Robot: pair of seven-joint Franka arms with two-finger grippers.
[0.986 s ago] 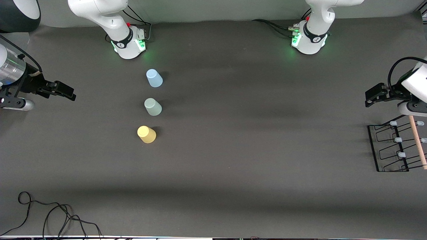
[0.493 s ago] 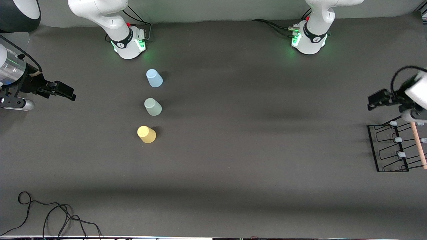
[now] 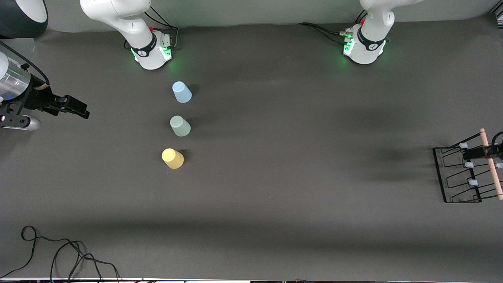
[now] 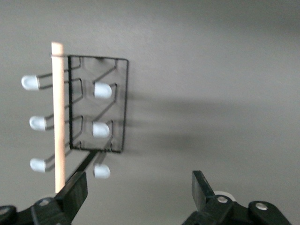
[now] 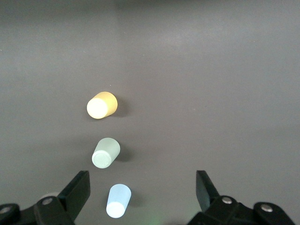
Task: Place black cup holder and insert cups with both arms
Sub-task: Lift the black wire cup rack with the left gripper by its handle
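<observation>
1. While the black wire cup holder (image 3: pixel 461 175) with its light wooden rod handle (image 3: pixel 491 165) and pale grey-blue peg tips is standing at the left arm's end of the dark grey desk (image 3: pixel 275 188), the left claw (image 3: pixel 477 153) is hanging over it, its fingers (image 4: pixel 75 192) spread wide apart and gripping nothing.
2. In the left wrist view one finger is showing just beside the rod's end, though whether it is touching cannot be told.
3. Three small matte tapered plastic cups are sitting upside down in a row toward the right arm's end: the light blue cup (image 3: pixel 181 92) farthest from the front camera, the pale grey-green cup (image 3: pixel 180 126) in the middle, the yellow cup (image 3: pixel 172 158) nearest.
4. The cups are standing apart from one another and well apart from the holder, with bare desk between.
5. The right claw (image 3: pixel 72 107) is waiting at the desk's edge, fingers (image 5: pixel 77 190) spread apart and gripping nothing.
6. A loose black cable (image 3: pixel 59 255) is lying coiled at the near corner on the right arm's end, clear of the cups.
</observation>
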